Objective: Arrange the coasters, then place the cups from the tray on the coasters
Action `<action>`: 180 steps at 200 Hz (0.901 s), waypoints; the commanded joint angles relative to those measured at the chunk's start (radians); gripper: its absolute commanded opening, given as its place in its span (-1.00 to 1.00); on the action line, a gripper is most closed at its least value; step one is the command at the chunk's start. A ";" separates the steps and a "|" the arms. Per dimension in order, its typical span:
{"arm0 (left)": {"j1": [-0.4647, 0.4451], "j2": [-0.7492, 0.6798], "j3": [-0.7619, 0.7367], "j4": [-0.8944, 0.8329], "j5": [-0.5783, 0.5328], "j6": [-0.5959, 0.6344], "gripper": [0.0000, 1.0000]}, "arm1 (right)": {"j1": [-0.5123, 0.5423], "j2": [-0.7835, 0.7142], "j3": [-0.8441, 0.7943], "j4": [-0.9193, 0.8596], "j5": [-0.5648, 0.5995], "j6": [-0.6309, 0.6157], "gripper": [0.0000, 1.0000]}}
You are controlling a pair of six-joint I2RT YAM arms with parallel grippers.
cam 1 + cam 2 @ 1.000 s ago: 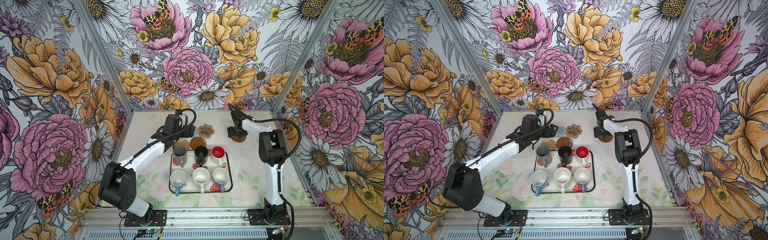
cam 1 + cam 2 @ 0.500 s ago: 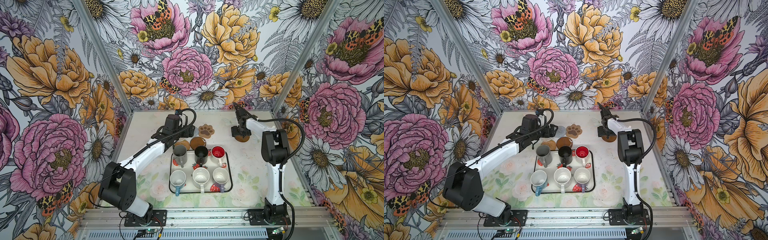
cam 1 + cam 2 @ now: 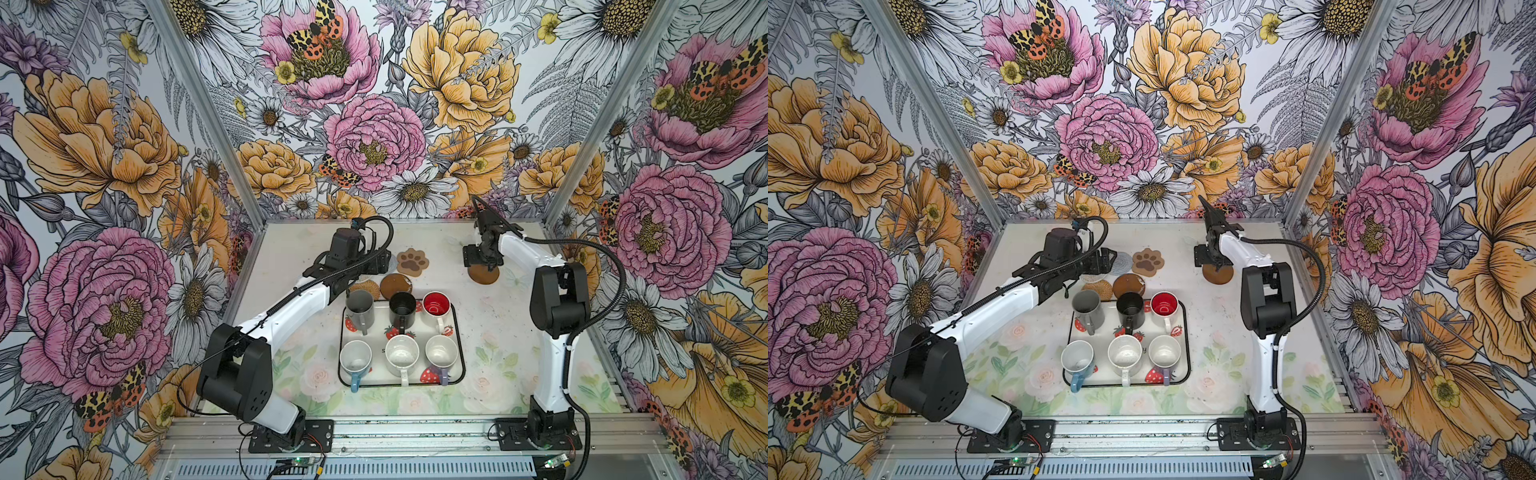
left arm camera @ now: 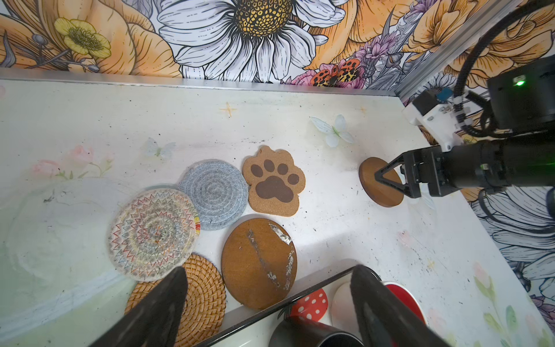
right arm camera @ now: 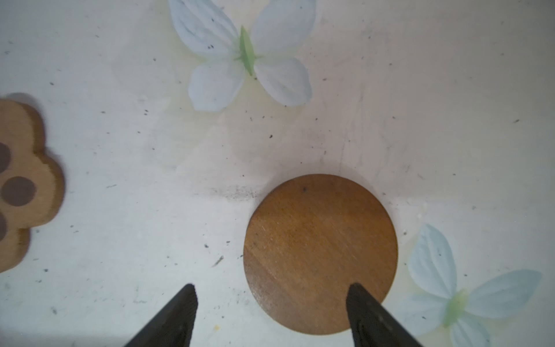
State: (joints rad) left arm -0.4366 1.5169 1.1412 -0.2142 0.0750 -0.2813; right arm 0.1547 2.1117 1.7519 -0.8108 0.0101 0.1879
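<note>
Wood-grain disc (image 5: 319, 254) flat below spread right pincer (image 5: 271, 285); cork paw (image 5: 27, 186) apart.

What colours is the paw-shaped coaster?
The paw coaster is tan with dark brown pads, best in left wrist view.

One plain brown disc (image 5: 319, 255) lies flat below the right fingers (image 5: 369, 312), one tip over its near edge and the other beside it. Ahead of the left fingers (image 4: 159, 309), five coasters lie flat in a cluster. The rattan round (image 4: 207, 288) is partly under one tip and the scuffed brown disc (image 4: 258, 263) lies between the tips. Beyond them are the zigzag-stitched round (image 4: 153, 231), grey woven round (image 4: 214, 193) and paw coaster (image 4: 273, 181), their edges seemingly touching. The strawberry tray (image 3: 457, 332), its rim under those tips, holds six upright mugs: grey (image 3: 359, 307), black (image 3: 402, 309), red-lined (image 3: 436, 305), light blue (image 3: 355, 359), white (image 3: 401, 355) and lilac (image 3: 441, 353).
</note>
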 commanded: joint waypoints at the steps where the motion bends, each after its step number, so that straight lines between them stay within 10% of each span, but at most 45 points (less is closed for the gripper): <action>1: -0.008 0.028 0.034 -0.009 -0.016 0.006 0.72 | 0.056 -0.045 0.032 0.001 -0.072 0.021 0.60; 94: 0.001 0.280 0.170 -0.147 0.064 -0.053 0.56 | 0.211 0.075 0.097 0.004 -0.370 0.095 0.01; 180: 0.013 0.434 0.208 -0.150 0.133 -0.081 0.51 | 0.253 0.164 0.092 0.028 -0.469 0.130 -0.03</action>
State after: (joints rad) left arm -0.4339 1.9411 1.3212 -0.3641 0.1726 -0.3428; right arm 0.3985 2.2414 1.8282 -0.8101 -0.4038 0.2962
